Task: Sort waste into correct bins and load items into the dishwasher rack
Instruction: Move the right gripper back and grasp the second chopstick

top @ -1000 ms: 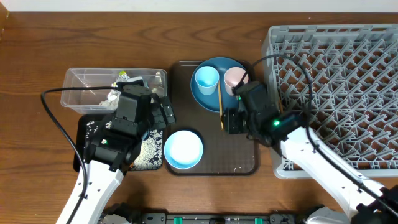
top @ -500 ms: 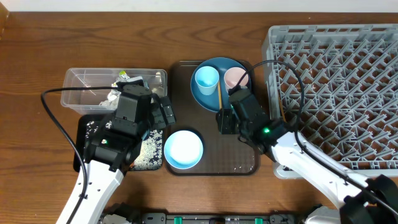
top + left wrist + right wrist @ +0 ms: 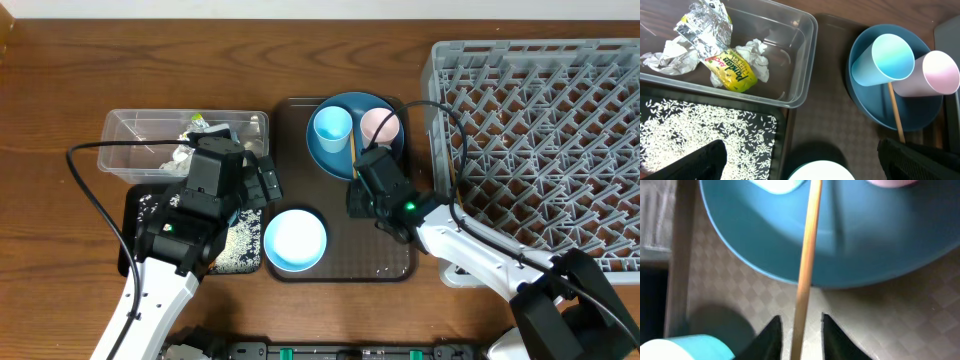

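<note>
Over the brown serving tray (image 3: 392, 255), the right arm (image 3: 470, 245) reaches in from the lower right, its wrist turned toward the near rim of the dark blue plate (image 3: 325, 162). The right jaws point down at a wooden chopstick (image 3: 807, 255) that runs from the plate onto the tray. They stand narrowly apart astride the stick, with a sliver of gap showing on each side, so no firm grip can be read. A light blue cup (image 3: 332, 127) and a pink cup (image 3: 380, 125) stand side by side on the plate, and a pale blue bowl (image 3: 296, 240) sits at the tray's near left corner. The left arm (image 3: 190, 215) rises from the lower left and hangs above the seam between the black tray (image 3: 140, 215) and the clear tub (image 3: 130, 135); the left jaws are spread wide and hold nothing. Rice grains (image 3: 700, 130) cover the black tray. The tub holds white tissue (image 3: 755, 52), a yellow-green wrapper (image 3: 732, 70) and crumpled foil (image 3: 705, 22). The grey rack (image 3: 540, 120) fills the right side of the wooden worktop (image 3: 60, 90).
</note>
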